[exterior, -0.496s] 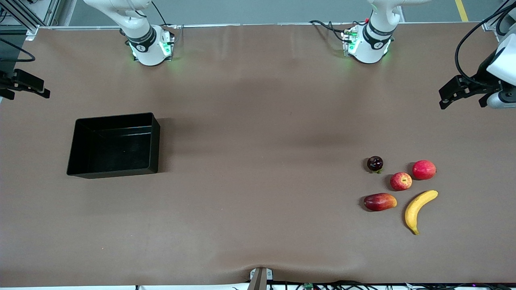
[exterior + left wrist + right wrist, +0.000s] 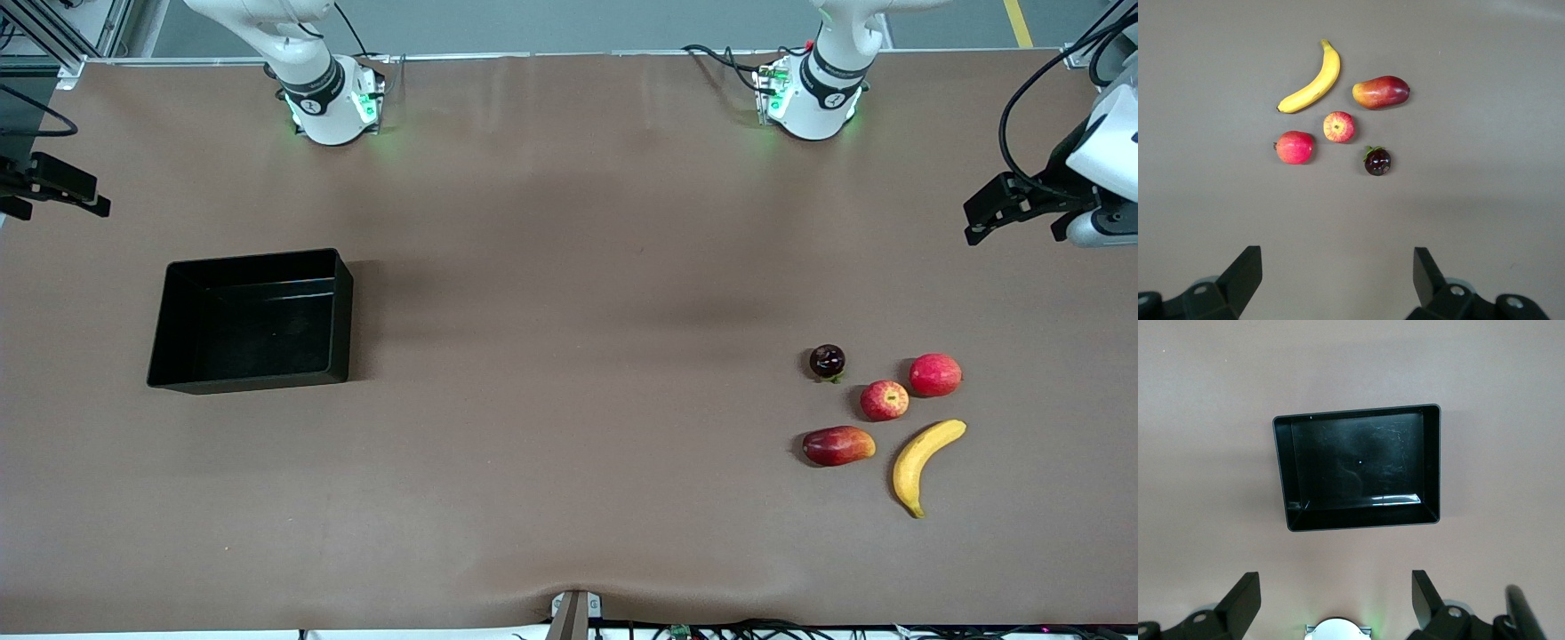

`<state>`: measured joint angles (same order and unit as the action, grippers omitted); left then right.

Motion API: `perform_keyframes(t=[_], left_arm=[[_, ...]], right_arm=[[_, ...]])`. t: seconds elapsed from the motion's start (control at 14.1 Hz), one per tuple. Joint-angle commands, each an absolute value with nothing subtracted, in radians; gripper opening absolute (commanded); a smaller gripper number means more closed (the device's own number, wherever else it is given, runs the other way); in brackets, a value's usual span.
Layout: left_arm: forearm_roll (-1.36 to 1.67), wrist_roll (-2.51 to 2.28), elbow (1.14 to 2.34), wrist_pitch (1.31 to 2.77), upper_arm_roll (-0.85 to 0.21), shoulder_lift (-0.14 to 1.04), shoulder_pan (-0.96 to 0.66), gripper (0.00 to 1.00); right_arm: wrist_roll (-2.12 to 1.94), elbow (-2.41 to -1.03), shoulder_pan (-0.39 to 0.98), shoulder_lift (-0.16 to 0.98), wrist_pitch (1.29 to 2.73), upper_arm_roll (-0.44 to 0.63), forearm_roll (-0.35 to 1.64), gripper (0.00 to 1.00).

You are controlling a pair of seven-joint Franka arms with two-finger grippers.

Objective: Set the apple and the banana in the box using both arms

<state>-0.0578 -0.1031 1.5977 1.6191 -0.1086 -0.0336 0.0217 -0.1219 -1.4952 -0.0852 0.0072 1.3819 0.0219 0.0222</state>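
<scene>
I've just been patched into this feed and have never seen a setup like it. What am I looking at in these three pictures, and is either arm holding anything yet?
Two white robot arms stand at a brown table. The wide picture looks down from across the table; the other two come from cameras on each arm's wrist.

The left gripper hangs open and empty above the fruit: the banana, the apple, a pink-red round fruit, a long dark-red fruit and a small dark purple fruit.

The right gripper hangs open and empty above the box, an empty black bin toward the right arm's end of the table.

Nothing is held.
</scene>
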Motion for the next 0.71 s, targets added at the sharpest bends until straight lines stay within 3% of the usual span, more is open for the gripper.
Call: perform_keyframes(t=[0.0,0.64], left_arm=[[-0.074,-0.094,1.583,1.618,-0.109,-0.011,0.026,1.0],[-0.061,-0.107,1.594,1.703,-0.115,0.17,0.015,1.0]], right_arm=[[-0.121,-1.471,-0.106,0.029,1.371,0.008,0.02,1.0],[-0.124,-1.459,-0.173,0.176,1.417,0.008,-0.009,1.0]])
